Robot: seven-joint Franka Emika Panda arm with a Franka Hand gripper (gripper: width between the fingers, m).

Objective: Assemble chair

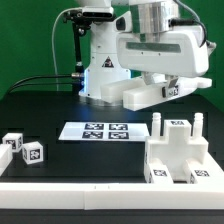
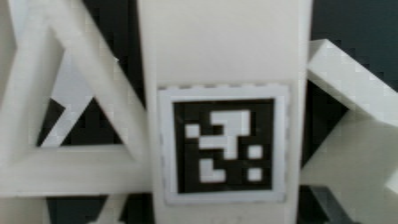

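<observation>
My gripper (image 1: 158, 80) hangs above the table's right half, shut on a long white chair piece (image 1: 168, 91) that it holds in the air, roughly level. In the wrist view that piece fills the picture as a white bar (image 2: 217, 50) with a black-and-white tag (image 2: 224, 142); my fingertips do not show there. Below and in front of the held piece, a blocky white part-built chair structure (image 1: 180, 155) stands on the table. Two small white tagged blocks (image 1: 12, 143) (image 1: 33, 153) lie at the exterior view's left.
The marker board (image 1: 100, 131) lies flat in the middle of the black table. A white border rail (image 1: 60, 196) runs along the front edge. The arm's white base (image 1: 100, 75) stands at the back, with cables trailing to the left.
</observation>
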